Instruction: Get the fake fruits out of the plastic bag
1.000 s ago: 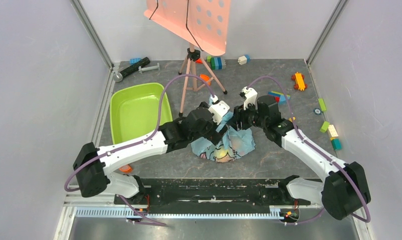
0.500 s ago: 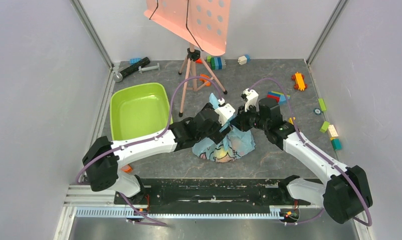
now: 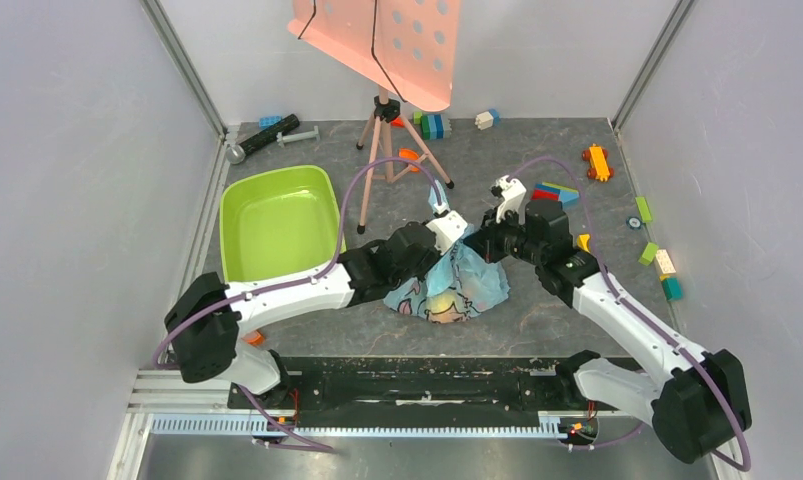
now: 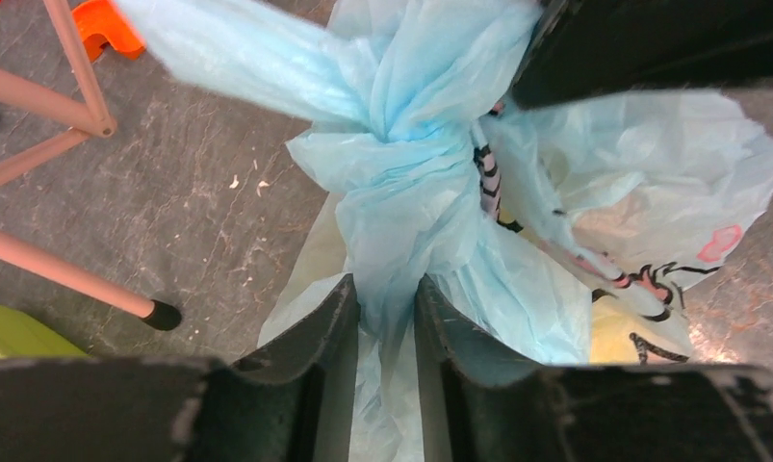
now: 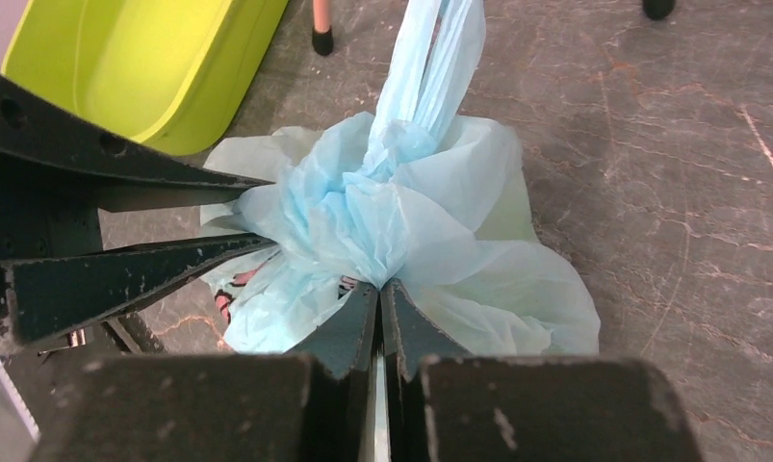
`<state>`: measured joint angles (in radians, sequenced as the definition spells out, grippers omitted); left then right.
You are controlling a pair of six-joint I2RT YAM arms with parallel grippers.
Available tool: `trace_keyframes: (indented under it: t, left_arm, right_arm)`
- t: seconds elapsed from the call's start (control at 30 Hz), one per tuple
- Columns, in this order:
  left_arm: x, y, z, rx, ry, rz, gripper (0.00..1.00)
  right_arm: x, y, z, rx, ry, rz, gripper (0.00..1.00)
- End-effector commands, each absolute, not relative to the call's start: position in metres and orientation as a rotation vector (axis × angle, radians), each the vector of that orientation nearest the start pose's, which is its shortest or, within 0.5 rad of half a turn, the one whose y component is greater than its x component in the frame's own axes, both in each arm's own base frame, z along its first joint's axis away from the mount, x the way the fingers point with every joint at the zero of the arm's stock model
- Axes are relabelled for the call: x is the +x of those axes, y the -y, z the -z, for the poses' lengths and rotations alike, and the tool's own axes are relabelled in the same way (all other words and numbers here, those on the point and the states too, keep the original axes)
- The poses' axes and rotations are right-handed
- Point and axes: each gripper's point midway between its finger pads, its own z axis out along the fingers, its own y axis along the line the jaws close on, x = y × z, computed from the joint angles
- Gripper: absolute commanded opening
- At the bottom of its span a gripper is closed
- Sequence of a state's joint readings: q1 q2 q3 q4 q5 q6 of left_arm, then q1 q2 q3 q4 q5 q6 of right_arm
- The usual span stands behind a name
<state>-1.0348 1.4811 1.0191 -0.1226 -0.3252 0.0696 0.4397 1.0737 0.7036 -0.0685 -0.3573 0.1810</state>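
The light-blue plastic bag (image 3: pixel 455 285) lies on the grey table between both arms, its top tied in a knot (image 4: pixel 401 144). My left gripper (image 4: pixel 387 289) is closing on the bunched neck just below the knot. My right gripper (image 5: pixel 379 289) is shut, pinching a fold of the bag's film (image 5: pixel 363 221) on the opposite side. The left gripper's fingers (image 5: pixel 122 269) show at the left of the right wrist view. The fake fruits stay inside the bag. Only a yellowish shape (image 4: pixel 623 337) shows through the film beside the printed face.
A lime-green tub (image 3: pixel 277 220) stands left of the bag. A pink stand on a tripod (image 3: pixel 387 130) rises just behind it, with its legs (image 4: pixel 64 96) close to the bag. Toy bricks (image 3: pixel 662 265) and an orange car (image 3: pixel 598 160) lie at the right.
My left gripper moved down onto the bag's top and began closing on its neck. My right gripper closed on the bag's film and shifted slightly right.
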Motion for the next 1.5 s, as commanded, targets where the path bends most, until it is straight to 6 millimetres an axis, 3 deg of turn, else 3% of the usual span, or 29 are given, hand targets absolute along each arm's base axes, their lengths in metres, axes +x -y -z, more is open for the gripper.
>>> trace_keyframes:
  t: [0.0, 0.23, 0.47, 0.9, 1.0, 1.1, 1.2, 1.27, 1.33, 1.47]
  left_arm:
    - [0.271, 0.317, -0.177, 0.882, -1.841, 0.179, 0.31]
    - [0.266, 0.292, -0.195, 0.716, -1.822, 0.233, 0.20]
    - [0.257, 0.270, -0.205, 0.526, -1.801, 0.356, 0.05]
    - [0.244, 0.239, -0.206, 0.334, -1.785, 0.513, 0.03]
    - [0.242, 0.242, -0.206, 0.360, -1.781, 0.546, 0.03]
    - [0.239, 0.250, -0.212, 0.415, -1.762, 0.576, 0.02]
    - [0.238, 0.256, -0.219, 0.460, -1.746, 0.585, 0.02]
    - [0.239, 0.258, -0.224, 0.481, -1.741, 0.577, 0.02]
    - [0.240, 0.260, -0.229, 0.505, -1.739, 0.570, 0.02]
    - [0.240, 0.261, -0.241, 0.532, -1.726, 0.572, 0.02]
  right_arm:
    - [0.291, -0.190, -0.193, -0.365, -1.951, -0.685, 0.01]
    - [0.305, -0.146, -0.192, -0.133, -1.950, -0.571, 0.00]
    - [0.305, -0.110, -0.183, 0.069, -1.929, -0.573, 0.00]
    - [0.298, -0.102, -0.156, 0.260, -1.959, -0.684, 0.04]
    - [0.295, -0.105, -0.159, 0.226, -1.950, -0.704, 0.16]
    - [0.294, -0.107, -0.173, 0.102, -1.903, -0.678, 0.50]
    - [0.293, -0.102, -0.194, -0.034, -1.825, -0.589, 0.76]
    - [0.292, -0.098, -0.210, -0.115, -1.762, -0.526, 0.82]
    - [0.291, -0.099, -0.228, -0.195, -1.694, -0.492, 0.81]
    - [0.281, -0.122, -0.255, -0.484, -1.544, -0.512, 0.80]
